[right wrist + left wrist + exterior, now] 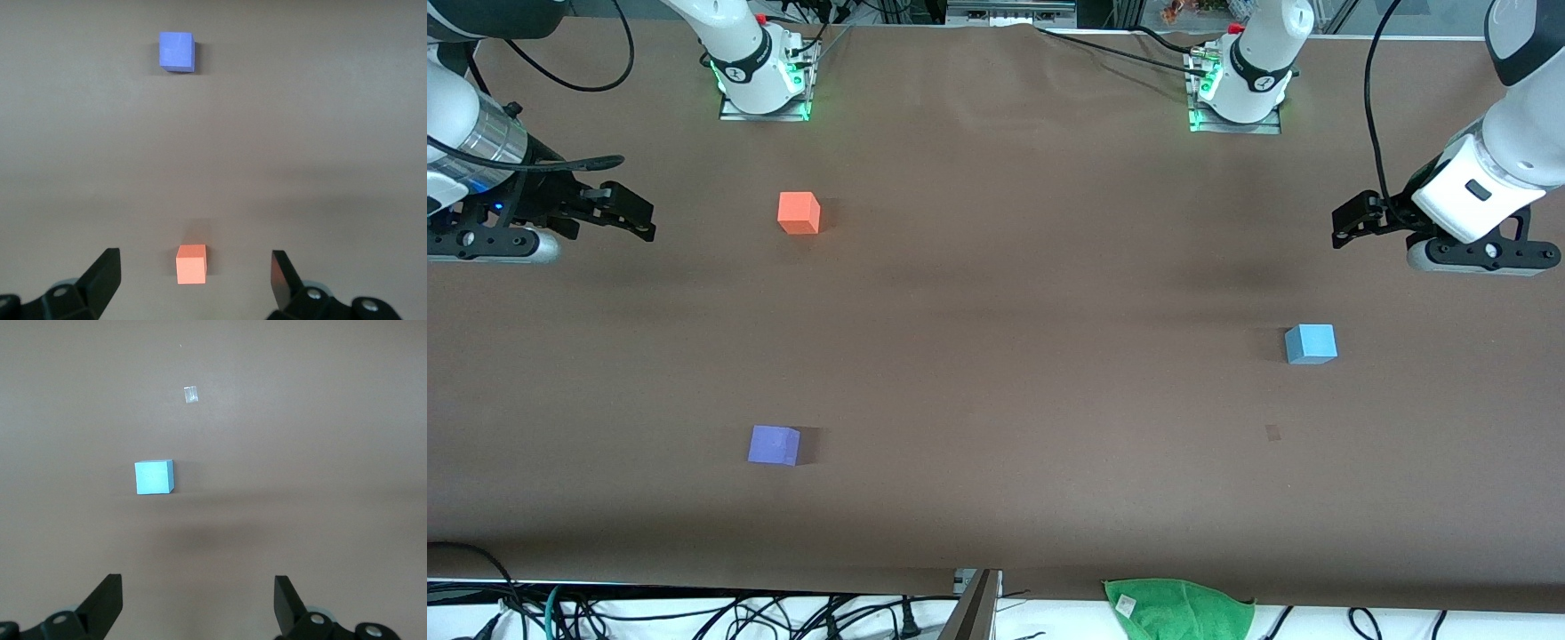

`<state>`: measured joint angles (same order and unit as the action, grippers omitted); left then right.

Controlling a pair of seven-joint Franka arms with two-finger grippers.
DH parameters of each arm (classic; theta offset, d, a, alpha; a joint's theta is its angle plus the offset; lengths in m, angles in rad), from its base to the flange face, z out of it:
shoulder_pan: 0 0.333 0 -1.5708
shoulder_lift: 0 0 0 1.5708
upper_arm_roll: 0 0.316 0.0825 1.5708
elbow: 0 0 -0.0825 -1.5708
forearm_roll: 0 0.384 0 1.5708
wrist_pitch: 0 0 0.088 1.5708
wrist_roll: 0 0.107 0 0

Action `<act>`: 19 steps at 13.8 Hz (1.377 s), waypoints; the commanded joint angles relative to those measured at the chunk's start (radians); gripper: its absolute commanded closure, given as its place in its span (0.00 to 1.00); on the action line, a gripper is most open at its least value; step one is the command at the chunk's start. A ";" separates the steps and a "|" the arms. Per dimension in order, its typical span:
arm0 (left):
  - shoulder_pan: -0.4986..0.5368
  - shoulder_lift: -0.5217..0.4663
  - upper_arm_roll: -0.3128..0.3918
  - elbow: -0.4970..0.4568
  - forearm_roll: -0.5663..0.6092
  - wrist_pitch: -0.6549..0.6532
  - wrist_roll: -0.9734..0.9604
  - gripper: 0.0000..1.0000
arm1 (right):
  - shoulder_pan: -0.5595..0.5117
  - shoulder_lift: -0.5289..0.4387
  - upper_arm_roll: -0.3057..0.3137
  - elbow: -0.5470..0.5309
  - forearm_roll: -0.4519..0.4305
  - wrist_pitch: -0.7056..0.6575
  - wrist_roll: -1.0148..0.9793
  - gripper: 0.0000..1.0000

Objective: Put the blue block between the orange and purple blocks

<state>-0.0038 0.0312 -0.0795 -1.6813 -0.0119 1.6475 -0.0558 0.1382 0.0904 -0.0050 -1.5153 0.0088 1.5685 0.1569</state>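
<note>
The light blue block (1311, 344) sits on the brown table toward the left arm's end; it also shows in the left wrist view (154, 477). The orange block (799, 213) and the purple block (774, 444) sit toward the right arm's end, the purple one nearer to the front camera. Both show in the right wrist view, orange (191, 264) and purple (177, 51). My left gripper (1347, 222) (198, 587) is open and empty, up in the air short of the blue block. My right gripper (636, 218) (195, 257) is open and empty, raised beside the orange block.
A green cloth (1178, 609) lies at the table's edge nearest the front camera. A small pale mark (1272, 432) (191, 394) is on the table near the blue block. The arm bases (765, 80) (1236, 89) stand along the farthest edge.
</note>
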 commanded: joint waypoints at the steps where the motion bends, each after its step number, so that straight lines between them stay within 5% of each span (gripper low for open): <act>1: -0.002 0.045 0.004 0.058 -0.022 -0.014 0.013 0.00 | 0.001 -0.006 -0.001 0.007 0.007 -0.007 0.000 0.01; 6: 0.013 0.128 0.010 0.078 0.016 0.044 0.025 0.00 | 0.001 -0.006 -0.001 0.006 0.007 -0.010 0.000 0.01; 10: 0.019 0.257 0.012 0.077 0.180 0.216 0.051 0.00 | 0.001 -0.008 -0.001 0.007 0.005 -0.008 0.000 0.01; 19: 0.123 0.535 0.012 0.040 0.182 0.400 0.119 0.00 | 0.001 -0.008 -0.001 0.006 0.007 -0.010 0.001 0.01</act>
<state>0.1027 0.5334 -0.0636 -1.6458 0.1561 2.0369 0.0446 0.1382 0.0900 -0.0050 -1.5147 0.0089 1.5682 0.1569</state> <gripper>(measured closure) 0.000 0.004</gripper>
